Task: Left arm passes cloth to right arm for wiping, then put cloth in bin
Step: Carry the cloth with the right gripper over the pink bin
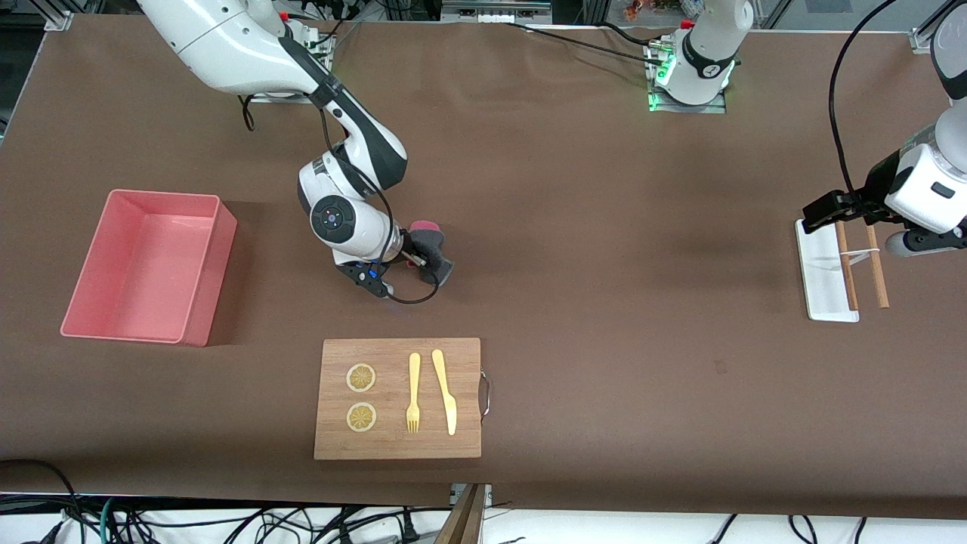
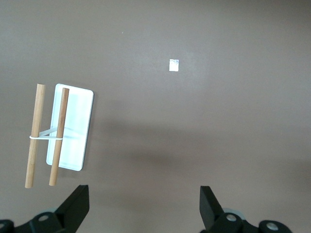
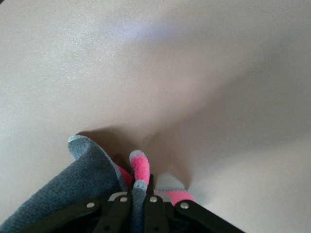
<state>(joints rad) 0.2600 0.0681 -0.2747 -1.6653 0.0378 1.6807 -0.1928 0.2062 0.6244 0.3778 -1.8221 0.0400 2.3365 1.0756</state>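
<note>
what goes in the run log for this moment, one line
right gripper: shut on cloth, over table near board | left gripper: open, waiting over white tray

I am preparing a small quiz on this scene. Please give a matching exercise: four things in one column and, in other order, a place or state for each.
Things:
1. cloth
2. bin
3. left hand
4. fork

Places or states:
A. open, over the white tray
B. on the wooden board
C. held in the shut right hand
D. toward the right arm's end of the table

Pairs: 1-C, 2-D, 3-A, 4-B
</note>
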